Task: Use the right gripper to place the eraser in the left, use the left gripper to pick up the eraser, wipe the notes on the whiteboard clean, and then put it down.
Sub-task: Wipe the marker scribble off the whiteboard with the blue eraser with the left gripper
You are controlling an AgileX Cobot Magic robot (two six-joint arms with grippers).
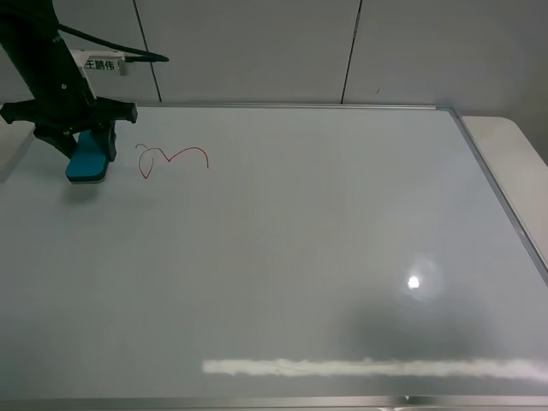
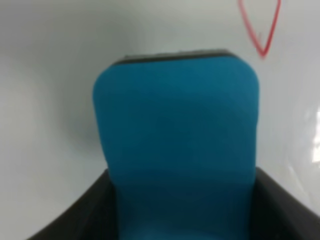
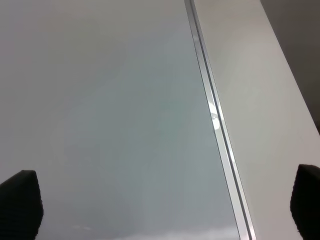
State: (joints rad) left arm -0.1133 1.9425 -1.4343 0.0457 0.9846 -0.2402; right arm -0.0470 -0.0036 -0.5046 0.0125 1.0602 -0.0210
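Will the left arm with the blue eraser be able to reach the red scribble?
Probably yes. The eraser sits just beside the scribble, and only bare whiteboard lies between them.

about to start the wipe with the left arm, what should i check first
1. Grip: left gripper shut on the eraser - ok.
2. Eraser's dark face flat on the whiteboard - cannot tell.
3. Target: red notes unwiped, beside the eraser and apart from it - ok.
4. Surface between eraser and notes bare - ok.
5. Other arm: right gripper open, near the whiteboard's right edge, away from the notes - ok.
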